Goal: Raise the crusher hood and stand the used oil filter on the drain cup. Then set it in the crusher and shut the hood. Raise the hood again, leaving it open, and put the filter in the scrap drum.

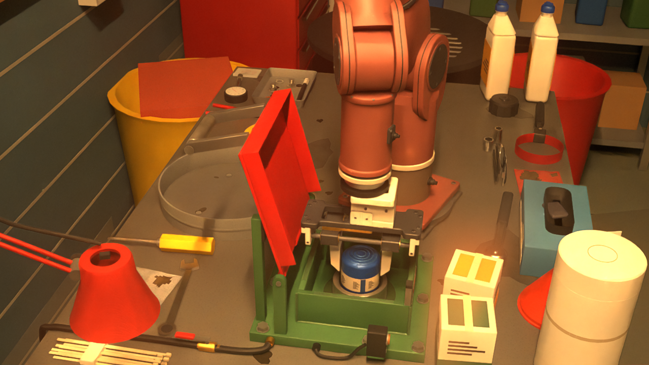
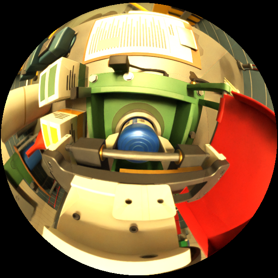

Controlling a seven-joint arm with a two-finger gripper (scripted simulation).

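Observation:
The green crusher sits at the front middle of the bench. Its red hood stands raised on the left side. The blue oil filter stands upright on the round seat inside the crusher. It is held between the fingers of my gripper, which reaches straight down into the crusher and is closed on its sides. The filter's ribbed blue top faces the wrist camera. The yellow scrap drum stands off the bench's far left corner, with a red sheet over part of its mouth.
The raised hood stands close on the gripper's left. The crusher's green walls surround the filter. Two white boxes and a white cylinder stand to the right. A red cone sits front left. A grey round tray lies behind the hood.

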